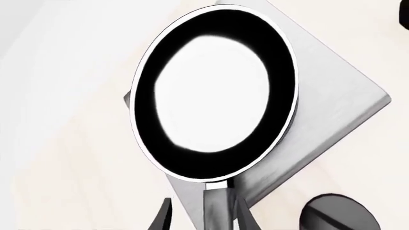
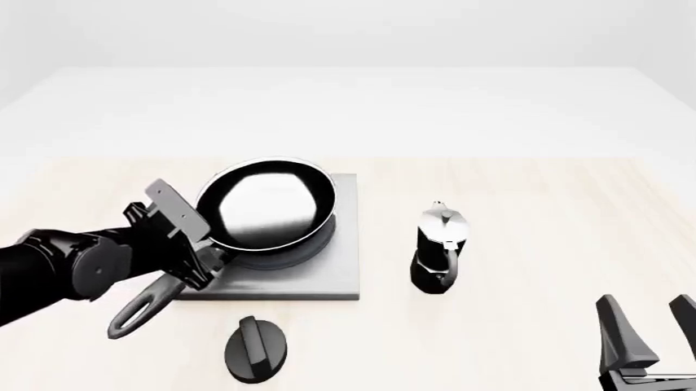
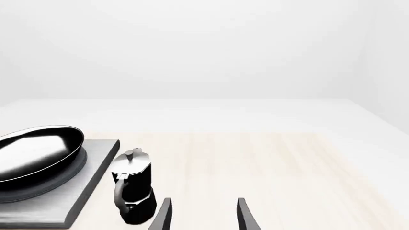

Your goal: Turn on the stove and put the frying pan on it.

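While we look along the left gripper (image 1: 203, 218), we see its two fingers set either side of the grey handle of the frying pan (image 1: 214, 93), open around it. The pan's glossy black bowl lies over the stove (image 1: 332, 105), and the black knob (image 1: 335, 213) shows near the plate's corner.

From the front, we find the frying pan (image 2: 266, 208) over the stove (image 2: 326, 273), tilted, with its looped handle reaching off the near-left edge. The left gripper (image 2: 194, 244) is open around that handle. The knob (image 2: 257, 349) lies on the table (image 2: 522, 326) just before the stove; the moka pot (image 2: 438, 248) stands upright to its right. The right gripper (image 2: 650, 334) hangs at the near-right corner, fingers spread, holding nothing.

Through the right wrist camera, we see the right gripper (image 3: 203, 215) parted above bare table, moka pot (image 3: 133, 189) beside the stove (image 3: 76, 191), pan (image 3: 38, 155) above it.
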Controlling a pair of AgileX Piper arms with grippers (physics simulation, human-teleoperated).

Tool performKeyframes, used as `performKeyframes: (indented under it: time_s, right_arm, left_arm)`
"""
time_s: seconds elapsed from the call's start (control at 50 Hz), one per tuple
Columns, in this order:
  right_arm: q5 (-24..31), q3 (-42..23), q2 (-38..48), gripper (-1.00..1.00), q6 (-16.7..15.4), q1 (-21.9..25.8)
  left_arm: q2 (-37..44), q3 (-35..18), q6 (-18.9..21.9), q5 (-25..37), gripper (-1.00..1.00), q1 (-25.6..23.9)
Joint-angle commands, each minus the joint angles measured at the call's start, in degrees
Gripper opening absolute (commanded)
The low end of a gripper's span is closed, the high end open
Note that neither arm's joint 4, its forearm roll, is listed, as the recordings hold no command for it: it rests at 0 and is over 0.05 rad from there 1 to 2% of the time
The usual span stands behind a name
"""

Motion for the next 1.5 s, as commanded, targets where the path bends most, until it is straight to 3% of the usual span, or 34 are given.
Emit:
performKeyframes:
  time_s: [0.02,0.5,0.98,1.5]
  right_arm:
    - [0.00,0.00,0.01,1.00,0.00,-0.01]
    - [-0.02,0.00,0.03,1.00,0.00,-0.01]
    - [-0.01,0.00,0.01,1.00,0.01,0.00]
    - [-0.02,0.00,0.05,1.00,0.00,0.02]
  left_arm:
    - [-2.78,-1.02,0.32,2.96,1.00,0.14]
    - [-10.14,-3.93,1.30,10.44,1.00,0.86]
    - [-16.05,-10.39,0.32,17.77,1.00,-0.22]
    - [-20.09,-11.82,-0.96,19.39,1.00,-3.15]
